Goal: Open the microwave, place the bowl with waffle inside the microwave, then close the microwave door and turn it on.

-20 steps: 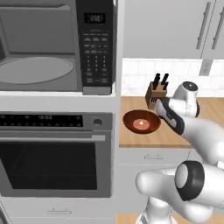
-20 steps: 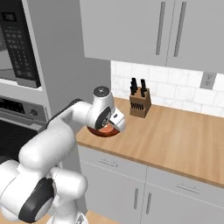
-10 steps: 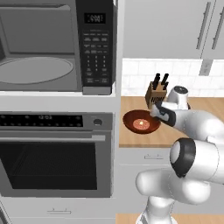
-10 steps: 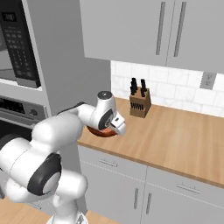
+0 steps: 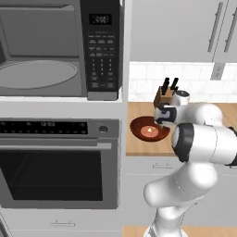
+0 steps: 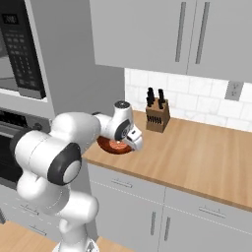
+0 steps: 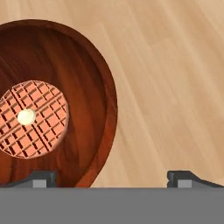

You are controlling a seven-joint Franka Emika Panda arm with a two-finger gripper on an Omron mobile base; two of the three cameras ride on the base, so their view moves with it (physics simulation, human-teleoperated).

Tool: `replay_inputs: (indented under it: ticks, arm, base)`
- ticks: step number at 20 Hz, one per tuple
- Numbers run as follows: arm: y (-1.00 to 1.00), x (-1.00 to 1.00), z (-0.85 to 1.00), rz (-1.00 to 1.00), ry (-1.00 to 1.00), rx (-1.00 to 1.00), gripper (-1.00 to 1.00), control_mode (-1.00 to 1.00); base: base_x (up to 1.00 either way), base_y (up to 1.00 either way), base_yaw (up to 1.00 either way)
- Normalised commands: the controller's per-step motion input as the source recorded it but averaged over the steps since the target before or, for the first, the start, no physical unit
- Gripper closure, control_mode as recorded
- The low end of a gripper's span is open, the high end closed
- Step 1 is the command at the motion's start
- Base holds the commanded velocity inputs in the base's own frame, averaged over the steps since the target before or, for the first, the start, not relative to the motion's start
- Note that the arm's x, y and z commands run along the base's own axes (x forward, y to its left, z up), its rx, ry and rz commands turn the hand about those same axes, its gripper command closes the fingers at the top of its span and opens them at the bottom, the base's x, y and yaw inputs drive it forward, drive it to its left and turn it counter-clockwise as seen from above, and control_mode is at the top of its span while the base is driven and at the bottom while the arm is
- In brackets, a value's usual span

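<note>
The microwave (image 5: 60, 48) stands open, showing its grey cavity and glass turntable (image 5: 37, 74) with the keypad (image 5: 102, 51) to the right. The microwave door is out of view. On the wooden counter sits the reddish-brown bowl (image 5: 149, 129) (image 6: 114, 146) (image 7: 87, 87) with the orange waffle (image 7: 33, 118) in it. My gripper (image 5: 163, 124) (image 6: 132, 146) (image 7: 114, 180) is open and hangs low over the bowl's right rim. In the hand view one fingertip (image 7: 41, 179) is above the bowl's inside and the other is above the bare counter. Nothing is held.
A knife block (image 5: 165, 92) (image 6: 157, 114) stands at the back of the counter (image 6: 197, 152), just behind the bowl. A steel oven (image 5: 55, 162) sits under the microwave. Upper cabinets (image 6: 162, 34) hang above the counter. My own arm bulks in front of the counter edge.
The hand has moved left and down from beside the knife block to the bowl's right rim. The jaws stayed open. The bowl has not moved.
</note>
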Motion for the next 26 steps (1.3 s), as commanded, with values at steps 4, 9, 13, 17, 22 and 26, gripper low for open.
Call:
replay_inputs:
  ticks: [4,9,13,17,22,26]
  arm:
    - [0.0,0.51,-0.33,0.0,0.06,0.02,-1.0,-1.0]
    - [-0.12,0.26,-0.44,0.0,0.01,0.08,-1.0,-1.0]
    - [-0.36,0.02,-0.13,0.0,0.0,0.14,-1.0,-1.0]
    - [-0.18,0.03,-0.02,0.0,0.0,0.07,-1.0,-1.0]
    - [0.0,0.11,-0.14,0.0,0.0,0.02,-1.0,-1.0]
    - [0.0,0.08,-0.14,0.0,0.0,0.02,-1.0,-1.0]
  base:
    - [0.0,0.0,0.0]
    - [0.0,0.0,0.0]
    - [0.0,0.0,0.0]
    - [0.0,0.0,0.0]
    - [0.0,0.0,0.0]
    - [0.0,0.0,0.0]
